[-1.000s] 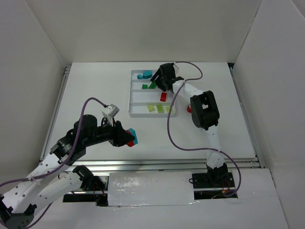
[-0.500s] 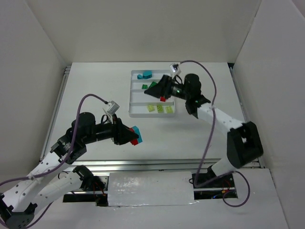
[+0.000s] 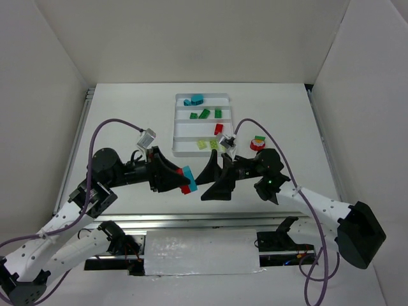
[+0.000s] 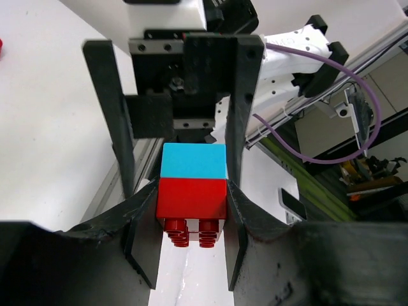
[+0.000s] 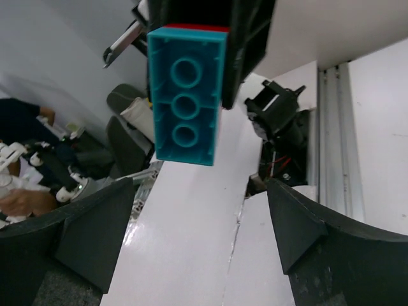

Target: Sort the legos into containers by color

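The left gripper (image 3: 185,181) was pinched shut on a teal-blue and red plastic brick pair (image 4: 193,182), its black fingers (image 4: 144,224) pressed on the sides of the red half. The right gripper (image 3: 205,183) faced it from 3 o'clock with its jaws spread wide. Room showed on both sides of the pair's teal end (image 5: 185,95), and neither jaw touched it.

Both grippers hung over the near strip of the white worktop (image 3: 127,115), close to the metal rail (image 3: 306,217) at 6 o'clock. The white rectangular plastic tray (image 3: 174,127) lay well apart at 12 o'clock. From far to near, its four compartments held teal-blue bricks (image 3: 193,100), dark green bricks (image 3: 204,114), a red brick (image 3: 218,129) and pale yellow-green bricks (image 3: 213,145).

A small red-and-green piece (image 3: 258,141) sat on the worktop at 3 o'clock of the tray. At 9 o'clock of the tray, bare worktop ran out to the white side wall (image 3: 44,95).
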